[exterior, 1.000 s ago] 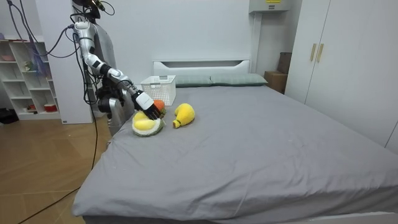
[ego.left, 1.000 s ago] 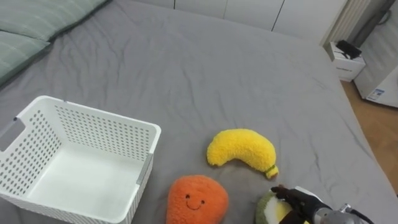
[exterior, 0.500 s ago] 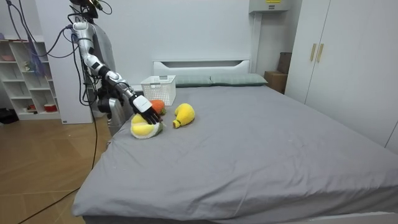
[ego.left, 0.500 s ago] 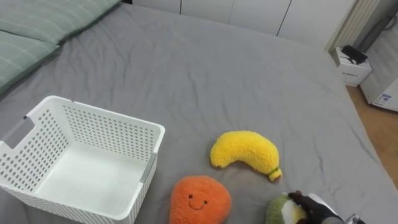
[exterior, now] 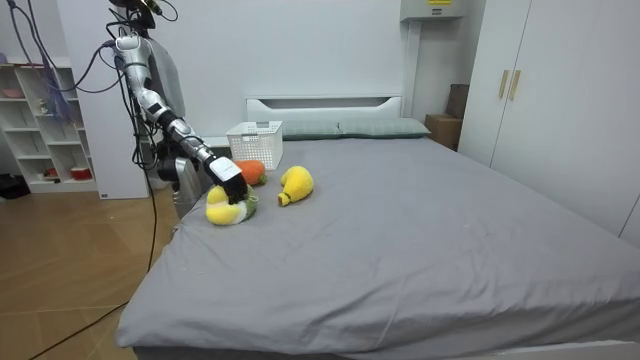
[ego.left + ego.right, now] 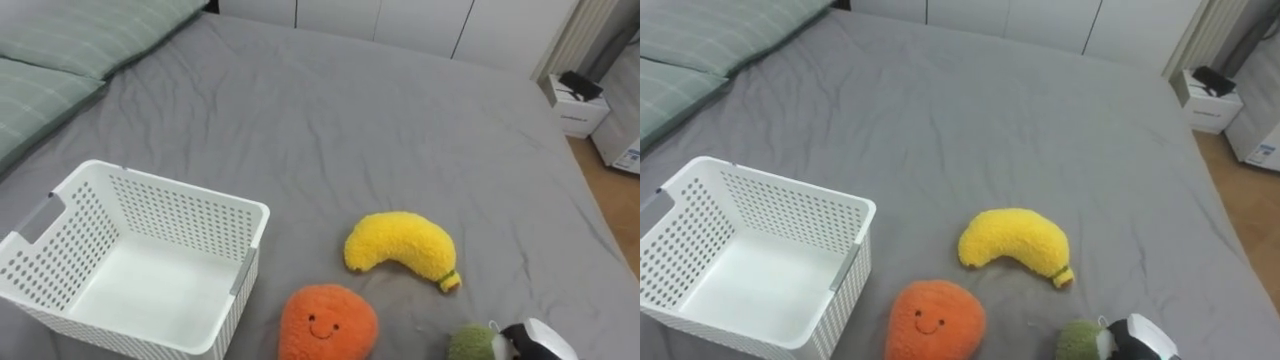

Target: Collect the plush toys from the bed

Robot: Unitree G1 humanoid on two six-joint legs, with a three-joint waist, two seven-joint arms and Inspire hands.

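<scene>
Watching my right hand (image 6: 530,342) touch the green plush toy (image 6: 468,344) just left of it, I cannot tell whether it grips.

No text was legible. The blue label (image 6: 1266,154) on a white box (image 6: 1252,132) beside the bed (image 6: 990,110) was too small.

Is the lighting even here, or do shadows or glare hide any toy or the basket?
Left eye view: soft, even light; the banana toy and orange toy cast only faint shadows on the bed; no glare on the white basket. Room view: right hand and green toy evenly lit.
</scene>
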